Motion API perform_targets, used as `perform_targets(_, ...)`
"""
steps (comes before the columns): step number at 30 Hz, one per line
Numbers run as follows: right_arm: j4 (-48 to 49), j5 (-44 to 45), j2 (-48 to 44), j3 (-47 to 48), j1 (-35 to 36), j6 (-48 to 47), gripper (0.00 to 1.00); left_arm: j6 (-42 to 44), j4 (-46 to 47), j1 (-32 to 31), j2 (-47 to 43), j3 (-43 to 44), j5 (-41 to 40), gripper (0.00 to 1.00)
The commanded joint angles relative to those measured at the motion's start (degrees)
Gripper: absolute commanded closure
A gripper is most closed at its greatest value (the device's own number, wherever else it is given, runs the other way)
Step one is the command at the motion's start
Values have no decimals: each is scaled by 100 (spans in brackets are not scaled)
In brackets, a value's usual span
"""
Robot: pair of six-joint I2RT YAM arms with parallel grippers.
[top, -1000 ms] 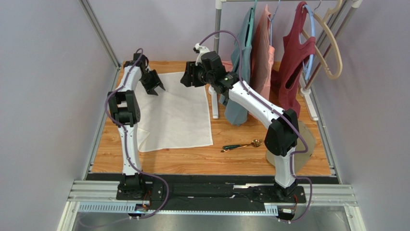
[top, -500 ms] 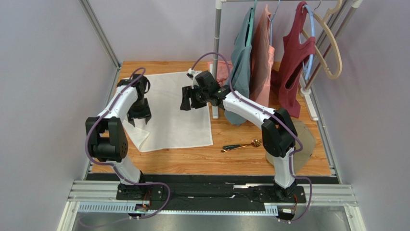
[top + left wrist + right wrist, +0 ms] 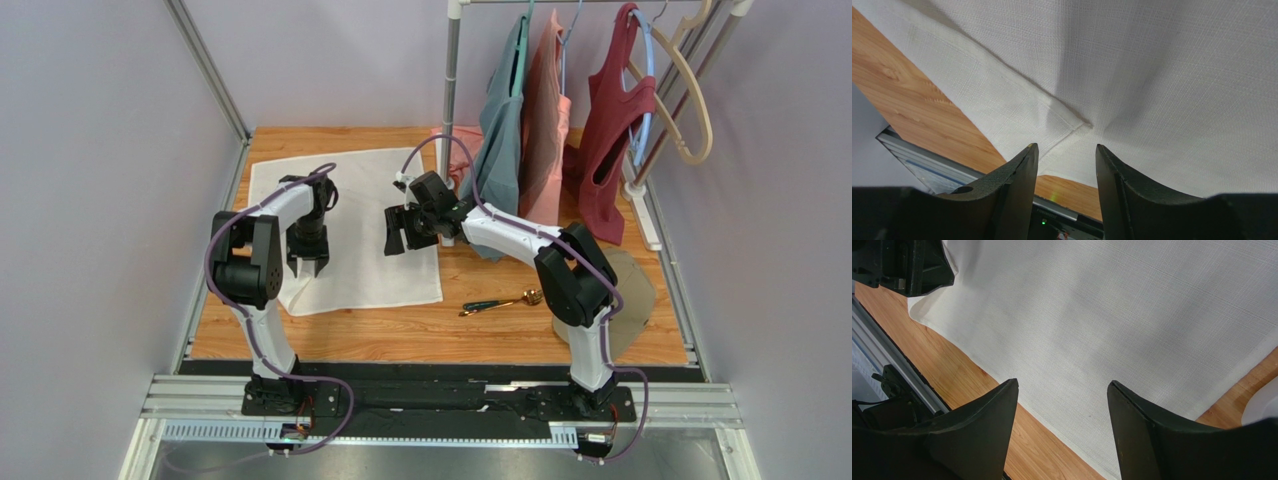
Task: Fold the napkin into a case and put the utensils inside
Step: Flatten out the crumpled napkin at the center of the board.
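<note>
The white napkin lies spread flat on the wooden table, its near-left corner folded over. My left gripper hovers open over that folded corner, with nothing between its fingers. Over the napkin's right part, my right gripper is open and empty; its wrist view looks down on the napkin and its near edge. The utensils, dark handles with a gold spoon head, lie on the bare wood to the right of the napkin, away from both grippers.
A clothes rack post stands just right of the napkin, with hanging garments and hangers behind it. A flat beige piece lies by the right arm. A metal rail runs along the table's near edge.
Both grippers have come from the napkin's far edge toward its near part. The napkin now lies flat at the far side. The right jaws have widened.
</note>
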Motion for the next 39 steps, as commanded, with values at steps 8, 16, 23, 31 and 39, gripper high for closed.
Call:
perform_targets(8,306,146,501,91,-152,109,35,161,318,8,320,136,-116,63)
perform_targets(16,-54,453,967,241,-266,592,53,38,257,8,-49,47,-265,85)
perform_targets(23,-116,621,1046,170,-380,865,58,-392,-77,236,-488,-207,-774,100)
perform_targets(31,33,463,827,82,-354,918,59,-1359,256,3011,-2534,-1753,445,100)
perform_targets(39,209,278,361,38,-134,707,52,-1624,247,3375,-3977,-1649,604,18)
